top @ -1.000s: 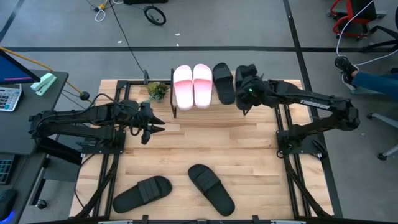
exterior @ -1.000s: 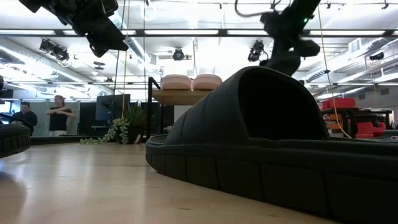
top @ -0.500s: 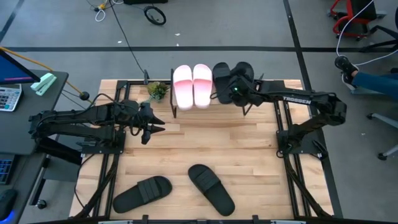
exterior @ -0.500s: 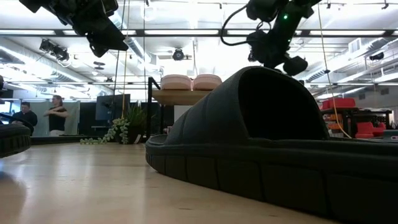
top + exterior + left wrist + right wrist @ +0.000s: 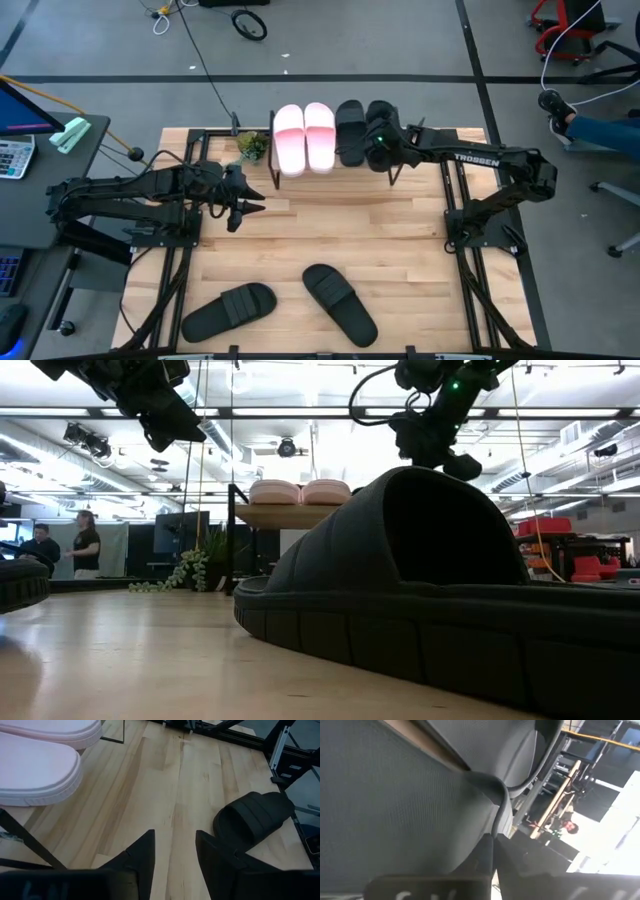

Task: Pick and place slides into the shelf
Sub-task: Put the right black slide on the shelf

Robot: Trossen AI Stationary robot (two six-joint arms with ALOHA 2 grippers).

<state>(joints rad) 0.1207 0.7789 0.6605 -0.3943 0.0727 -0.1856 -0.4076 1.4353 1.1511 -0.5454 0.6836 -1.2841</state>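
Up at the far edge of the tabletop (image 5: 330, 230) the shelf (image 5: 276, 160) carries four slides in a row: two pink slides (image 5: 304, 138) side by side, then a black slide (image 5: 349, 132), then another black slide (image 5: 382, 128) at the end. The right pincer (image 5: 381, 152) sits right on that last black slide, its arm stretched across from the right. The left pincer (image 5: 250, 205) hangs over bare wood, well apart from the shelf. A small potted plant (image 5: 252, 146) stands just beside the shelf. Near the front edge lie two more black slides (image 5: 338, 303), apart and angled differently.
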